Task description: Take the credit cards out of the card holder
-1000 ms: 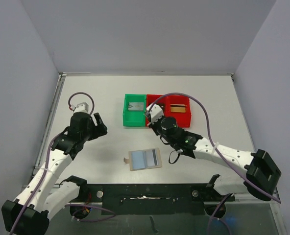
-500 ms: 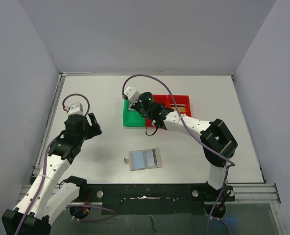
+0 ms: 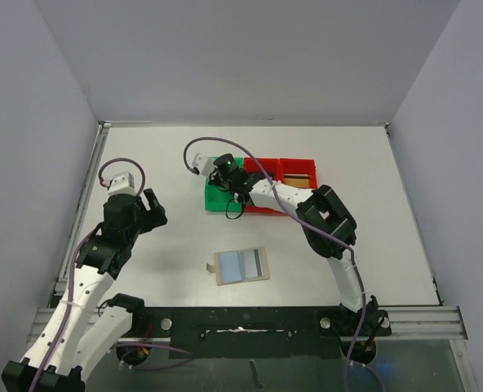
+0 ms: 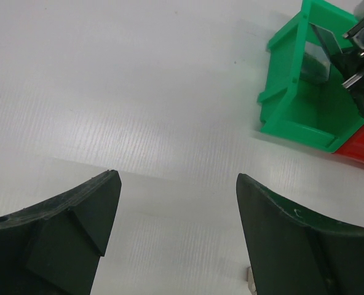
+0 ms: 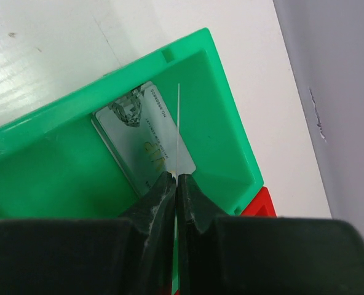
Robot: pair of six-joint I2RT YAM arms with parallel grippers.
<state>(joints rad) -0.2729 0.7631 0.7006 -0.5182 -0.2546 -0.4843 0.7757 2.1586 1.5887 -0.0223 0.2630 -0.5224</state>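
the right tool (image 5: 176, 179) is closed narrowly on a thin card (image 5: 178, 123). only the edge of this card is seen, so its colour cannot be told. the card is held upright directly over the green bin (image 5: 226, 126). its long axis runs straight out from the fingertips toward the bin floor, where a silver card (image 5: 142, 141) is lying flat. the right arm is stretched forward and across to this bin, so only an opening of the tool seems needed for the drop. the holder (image 3: 241, 265) lies open on the desk (image 3: 160, 155), on the near side of the bin and well apart from it. the left tool (image 4: 176, 178) is wide and holds nothing, left of the bin.
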